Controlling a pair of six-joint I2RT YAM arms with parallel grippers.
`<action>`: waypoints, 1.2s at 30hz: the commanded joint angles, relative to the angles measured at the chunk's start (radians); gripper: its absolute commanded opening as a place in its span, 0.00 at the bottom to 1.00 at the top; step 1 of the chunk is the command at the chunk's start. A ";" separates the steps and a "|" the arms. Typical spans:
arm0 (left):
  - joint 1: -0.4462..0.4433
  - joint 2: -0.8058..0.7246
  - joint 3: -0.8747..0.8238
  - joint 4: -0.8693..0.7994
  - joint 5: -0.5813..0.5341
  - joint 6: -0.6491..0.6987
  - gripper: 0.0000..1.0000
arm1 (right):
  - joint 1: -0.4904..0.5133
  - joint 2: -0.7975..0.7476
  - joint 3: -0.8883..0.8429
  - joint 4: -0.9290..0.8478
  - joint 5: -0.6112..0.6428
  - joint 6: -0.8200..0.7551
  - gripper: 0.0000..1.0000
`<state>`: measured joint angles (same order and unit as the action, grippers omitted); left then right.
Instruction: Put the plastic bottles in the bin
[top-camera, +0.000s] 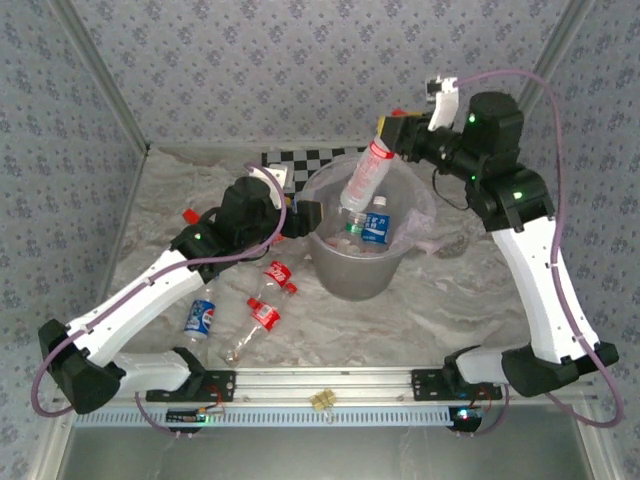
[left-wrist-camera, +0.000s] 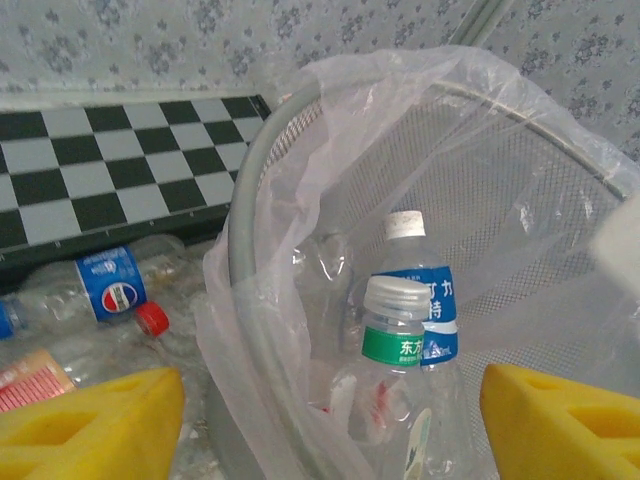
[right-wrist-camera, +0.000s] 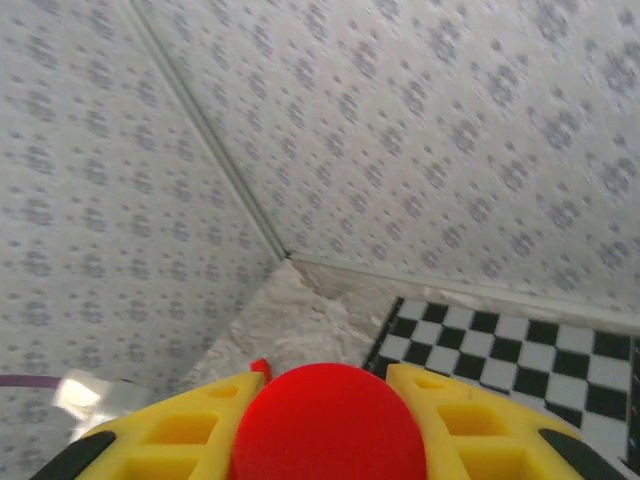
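Observation:
My right gripper (top-camera: 388, 138) hangs above the bin (top-camera: 330, 268), shut on the red-capped neck of a clear plastic bottle (top-camera: 360, 182) that dangles tilted over the opening. In the right wrist view the red cap (right-wrist-camera: 330, 430) sits tight between the yellow fingers (right-wrist-camera: 190, 430). My left gripper (top-camera: 306, 218) is open at the bin's left rim. Between its wide-apart fingers (left-wrist-camera: 95, 420) stands a green-labelled bottle (left-wrist-camera: 398, 335) inside the bag, touching neither finger, with a blue-labelled bottle (left-wrist-camera: 428, 300) behind it. On the table lie a Pepsi bottle (top-camera: 200, 318) and two red-labelled bottles (top-camera: 278, 272) (top-camera: 262, 315).
A black-and-white checkerboard (top-camera: 310, 160) lies behind the bin against the back wall. The left wrist view shows a Pepsi bottle (left-wrist-camera: 110, 285) and a red-capped bottle (left-wrist-camera: 150, 318) lying beside the bin's grey rim (left-wrist-camera: 245, 220). Papered walls close in the table on three sides.

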<state>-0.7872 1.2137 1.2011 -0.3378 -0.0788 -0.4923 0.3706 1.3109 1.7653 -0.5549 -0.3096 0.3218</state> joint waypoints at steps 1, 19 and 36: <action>-0.007 0.001 -0.008 0.015 -0.014 -0.052 0.77 | 0.000 -0.021 -0.141 0.082 0.042 0.019 0.12; -0.006 0.038 -0.057 0.067 0.024 -0.129 0.64 | 0.065 -0.061 -0.637 0.181 -0.006 0.171 0.11; -0.007 0.089 -0.021 0.102 0.042 -0.134 0.62 | 0.165 -0.064 -0.851 0.341 0.092 0.052 0.09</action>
<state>-0.7876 1.2869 1.1378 -0.2432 -0.0406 -0.6338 0.5259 1.2343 0.9619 -0.1989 -0.2245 0.4107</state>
